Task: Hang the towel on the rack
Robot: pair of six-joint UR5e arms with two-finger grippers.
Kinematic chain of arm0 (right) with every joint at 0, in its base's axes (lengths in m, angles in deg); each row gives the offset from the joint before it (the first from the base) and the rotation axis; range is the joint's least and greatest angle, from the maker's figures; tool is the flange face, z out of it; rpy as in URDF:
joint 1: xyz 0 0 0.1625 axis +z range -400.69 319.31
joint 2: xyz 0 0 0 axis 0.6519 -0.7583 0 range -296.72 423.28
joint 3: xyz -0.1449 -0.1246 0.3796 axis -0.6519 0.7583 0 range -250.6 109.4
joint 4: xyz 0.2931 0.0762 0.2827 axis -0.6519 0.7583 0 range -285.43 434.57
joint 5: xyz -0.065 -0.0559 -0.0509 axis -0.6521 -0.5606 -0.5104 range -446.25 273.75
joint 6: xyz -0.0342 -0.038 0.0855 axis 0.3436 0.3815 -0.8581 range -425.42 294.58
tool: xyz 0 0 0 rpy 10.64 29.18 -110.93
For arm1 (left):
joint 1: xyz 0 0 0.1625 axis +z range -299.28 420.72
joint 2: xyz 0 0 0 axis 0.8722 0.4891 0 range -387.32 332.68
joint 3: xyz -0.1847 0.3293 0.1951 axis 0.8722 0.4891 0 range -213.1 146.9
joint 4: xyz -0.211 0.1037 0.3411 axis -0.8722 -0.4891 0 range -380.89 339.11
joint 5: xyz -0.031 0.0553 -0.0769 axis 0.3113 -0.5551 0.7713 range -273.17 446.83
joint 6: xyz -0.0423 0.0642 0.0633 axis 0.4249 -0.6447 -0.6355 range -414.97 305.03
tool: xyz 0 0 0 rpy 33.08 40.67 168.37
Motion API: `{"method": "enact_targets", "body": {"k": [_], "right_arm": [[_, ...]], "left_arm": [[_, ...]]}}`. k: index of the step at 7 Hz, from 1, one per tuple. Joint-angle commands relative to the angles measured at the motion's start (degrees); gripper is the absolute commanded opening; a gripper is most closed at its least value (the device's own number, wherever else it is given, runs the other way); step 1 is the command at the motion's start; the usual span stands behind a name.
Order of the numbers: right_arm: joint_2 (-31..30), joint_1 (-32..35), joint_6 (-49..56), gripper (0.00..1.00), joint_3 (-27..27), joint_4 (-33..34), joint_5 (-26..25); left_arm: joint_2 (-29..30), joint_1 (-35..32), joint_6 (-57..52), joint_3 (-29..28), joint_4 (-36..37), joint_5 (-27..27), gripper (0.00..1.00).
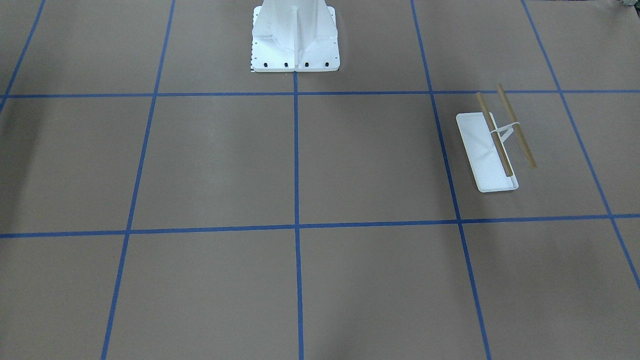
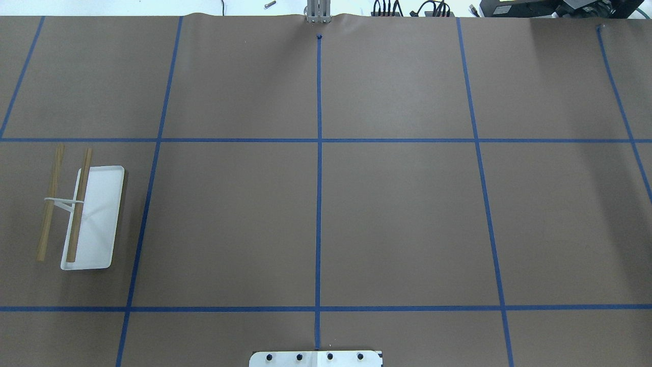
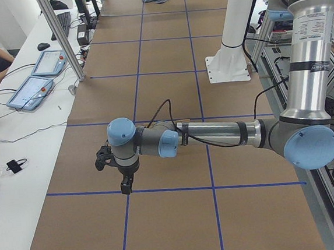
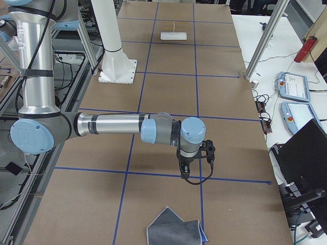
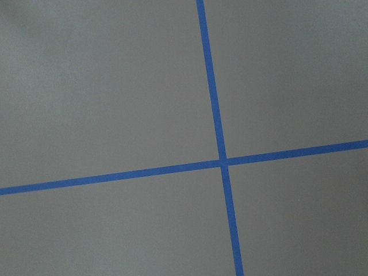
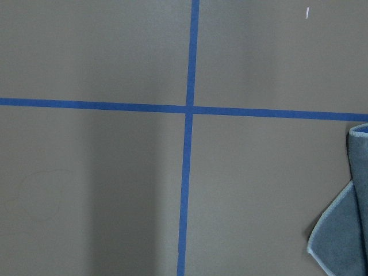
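Observation:
The rack (image 2: 97, 214) stands on the table's left side, with a white tray base and two tan rods; it also shows in the front-facing view (image 1: 487, 150) and far off in the right view (image 4: 173, 34). The towel (image 4: 173, 230) lies crumpled on the table at the right end, dark grey with a blue underside showing; its edge shows in the right wrist view (image 6: 345, 230). My right gripper (image 4: 185, 172) hangs above the table, short of the towel. My left gripper (image 3: 125, 186) hangs above the table at the left end. I cannot tell whether either is open or shut.
The white bolted pedestal (image 1: 295, 40) stands at the robot's side of the table. Blue tape lines (image 2: 319, 153) grid the brown table cover. Operator desks with tablets (image 3: 32, 90) and an aluminium post (image 3: 59, 35) run along the far edge.

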Motion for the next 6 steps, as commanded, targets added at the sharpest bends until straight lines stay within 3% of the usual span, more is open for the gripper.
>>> {"method": "enact_targets", "body": {"k": [1,6], "right_arm": [[-0.05,0.0,-0.14,1.0,0.18,0.15,-0.05],[0.03,0.0,-0.05,1.0,-0.61,-0.55,0.3]], "left_arm": [[-1.27,-0.3,-0.05,1.76,0.12,0.06,0.98],[-1.19,-0.13,0.04,1.68,-0.05,0.06,0.98]]}}
